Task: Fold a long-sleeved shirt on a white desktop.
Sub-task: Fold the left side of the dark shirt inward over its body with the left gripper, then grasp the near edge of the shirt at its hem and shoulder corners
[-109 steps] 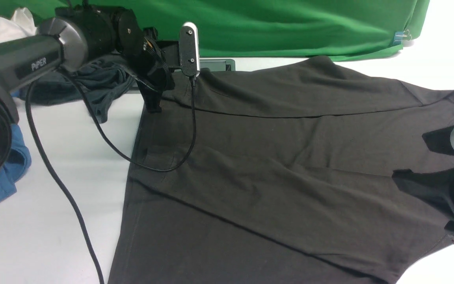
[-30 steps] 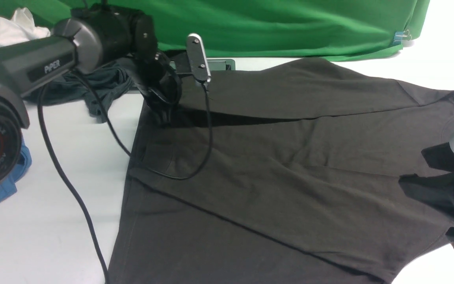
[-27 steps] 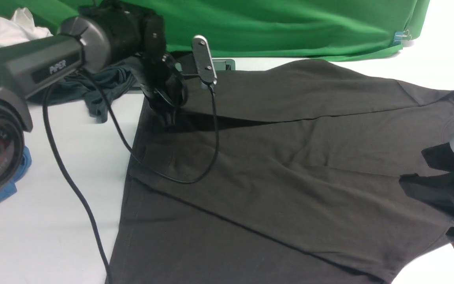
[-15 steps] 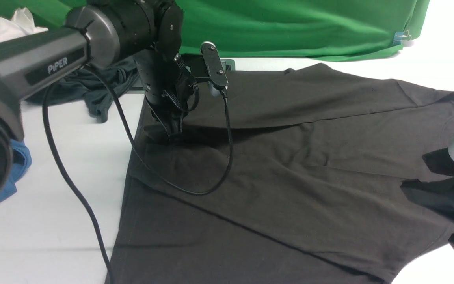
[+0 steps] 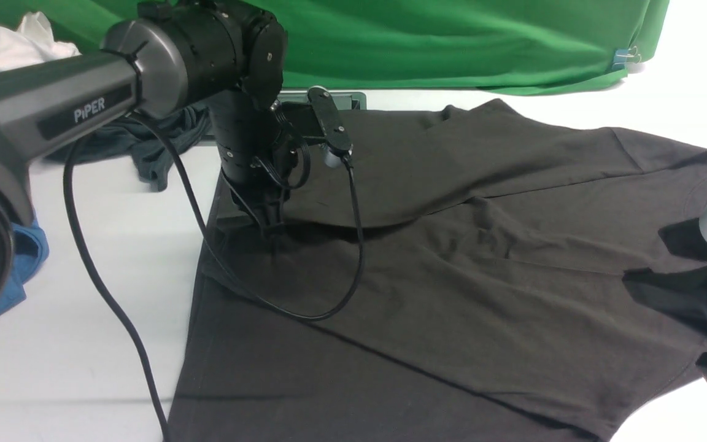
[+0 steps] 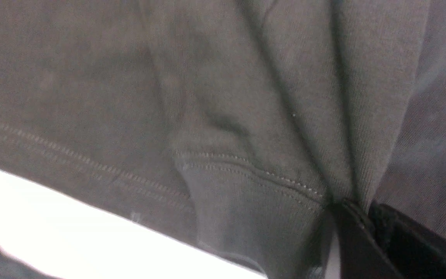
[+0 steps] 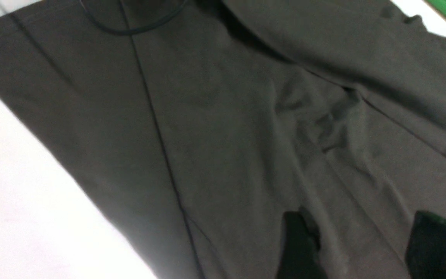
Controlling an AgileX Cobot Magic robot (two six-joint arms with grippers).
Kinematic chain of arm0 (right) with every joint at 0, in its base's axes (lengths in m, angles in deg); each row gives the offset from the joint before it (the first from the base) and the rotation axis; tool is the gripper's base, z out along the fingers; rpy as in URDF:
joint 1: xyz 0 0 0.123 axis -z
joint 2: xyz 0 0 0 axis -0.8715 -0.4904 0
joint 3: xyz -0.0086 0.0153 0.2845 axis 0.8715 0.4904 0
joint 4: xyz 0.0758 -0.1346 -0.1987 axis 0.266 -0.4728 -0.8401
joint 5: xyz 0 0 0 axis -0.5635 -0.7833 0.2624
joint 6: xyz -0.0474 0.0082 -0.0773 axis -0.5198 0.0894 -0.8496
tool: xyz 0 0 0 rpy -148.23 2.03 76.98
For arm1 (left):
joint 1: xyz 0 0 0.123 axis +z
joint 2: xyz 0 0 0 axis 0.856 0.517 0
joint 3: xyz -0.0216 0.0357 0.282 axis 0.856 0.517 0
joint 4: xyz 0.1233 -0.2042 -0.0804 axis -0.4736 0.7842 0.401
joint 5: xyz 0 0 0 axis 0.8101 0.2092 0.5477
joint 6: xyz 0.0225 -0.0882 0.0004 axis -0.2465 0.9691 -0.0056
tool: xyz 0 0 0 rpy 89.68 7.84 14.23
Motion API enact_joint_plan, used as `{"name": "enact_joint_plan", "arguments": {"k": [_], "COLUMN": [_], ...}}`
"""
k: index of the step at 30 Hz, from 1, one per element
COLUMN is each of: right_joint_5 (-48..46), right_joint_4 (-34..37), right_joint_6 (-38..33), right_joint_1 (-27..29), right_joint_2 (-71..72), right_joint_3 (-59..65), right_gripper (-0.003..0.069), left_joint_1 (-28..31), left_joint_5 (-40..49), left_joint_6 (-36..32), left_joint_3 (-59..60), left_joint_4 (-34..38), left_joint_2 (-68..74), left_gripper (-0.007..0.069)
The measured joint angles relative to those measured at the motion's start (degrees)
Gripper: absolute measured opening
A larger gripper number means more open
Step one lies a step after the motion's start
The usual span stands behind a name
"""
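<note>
DESK FOLD: The long-sleeved shirt (image 5: 452,288) lies spread across the white surface (image 5: 96,307), with its far edge raised into a fold on the left side, where the left hand (image 5: 267,222) stands over it. From the wrist view, that hand's jaws are nearly together, and a pinch of knit beside a stitched hem (image 6: 254,174) is gathered between the tips. The right hand (image 5: 642,255) hovers over the shirt's other side with its jaws wide and nothing in them. The fabric looks soft, light and limp, so it will probably sag and wrinkle between holds rather than keep a crease. A hem, cuff or seam corner, where doubled stitching gives the tips more to bite, seems the surest place to take it. A slate-grey garment (image 5: 145,132) and a blue garment (image 5: 16,270) sit off to the left
</note>
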Motion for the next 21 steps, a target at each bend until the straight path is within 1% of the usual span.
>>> {"name": "enact_joint_plan", "arguments": {"k": [1, 3, 4, 7, 9, 10, 12, 14, 15, 17, 18, 19, 20, 21], "right_joint_5": [0.6, 1.4, 1.5, 1.8, 1.8, 1.8, 1.8, 2.3, 2.7, 4.1, 6.3, 6.7, 10.5, 10.5], "right_joint_4": [-0.5, -2.0, -2.7, -7.3, -8.8, -9.2, -9.7, -9.8, -9.8, -9.8, -9.9, -9.9, -10.1, -10.1], "right_joint_6": [0.3, 1.9, 2.7, 6.6, 7.1, 7.1, 6.1, 4.5, 3.3, 0.5, -2.2, -2.7, -6.4, -6.8], "right_joint_1": [0.0, 0.0, 0.0, 0.0, 0.0, 0.0, 0.0, 0.8, 1.7, 4.2, 6.7, 7.1, 9.8, 9.8], "right_joint_2": [0.0, 0.0, -0.1, -2.4, -5.0, -6.9, -11.2, -15.7, -18.3, -23.2, -26.8, -27.4, -31.7, -31.7], "right_joint_3": [0.0, 0.0, 0.0, -0.4, -1.5, -2.3, -4.2, -6.1, -7.1, -8.8, -10.0, -10.2, -11.2, -11.2], "right_gripper": [0.0405, 0.0441, 0.0454, 0.0494, 0.0500, 0.0501, 0.0501, 0.0503, 0.0503, 0.0503, 0.0503, 0.0503, 0.0498, 0.0496], "left_joint_1": [0.0, 0.0, 0.0, 0.1, 0.1, 0.1, -0.2, -0.6, -1.0, -1.6, -2.3, -2.4, -3.2, -3.3], "left_joint_5": [0.0, 0.6, 0.8, 2.6, 2.7, 2.4, 1.8, 2.0, 2.4, 2.4, 1.1, 0.9, -1.4, -1.8], "left_joint_6": [0.1, 1.2, 1.6, 4.7, 6.7, 7.8, 10.7, 12.5, 13.3, 13.4, 13.6, 13.6, 14.3, 14.5], "left_joint_3": [0.0, 0.0, 0.0, 0.0, 0.1, 0.1, 0.2, 0.3, 0.6, 2.1, 4.7, 4.7, 8.5, 9.6], "left_joint_4": [0.5, 2.0, 2.3, 5.0, 6.3, 6.7, 7.7, 8.2, 8.9, 10.4, 12.4, 12.6, 14.3, 14.5], "left_joint_2": [0.0, 0.0, 0.0, -0.1, -0.8, -1.4, -4.1, -7.0, -9.7, -14.1, -19.1, -19.1, -24.7, -26.1], "left_gripper": [0.0092, 0.0169, 0.0188, 0.0377, 0.0461, 0.0476, 0.0449, 0.0367, 0.0277, 0.0145, 0.0066, 0.0059, 0.0027, 0.0024]}}
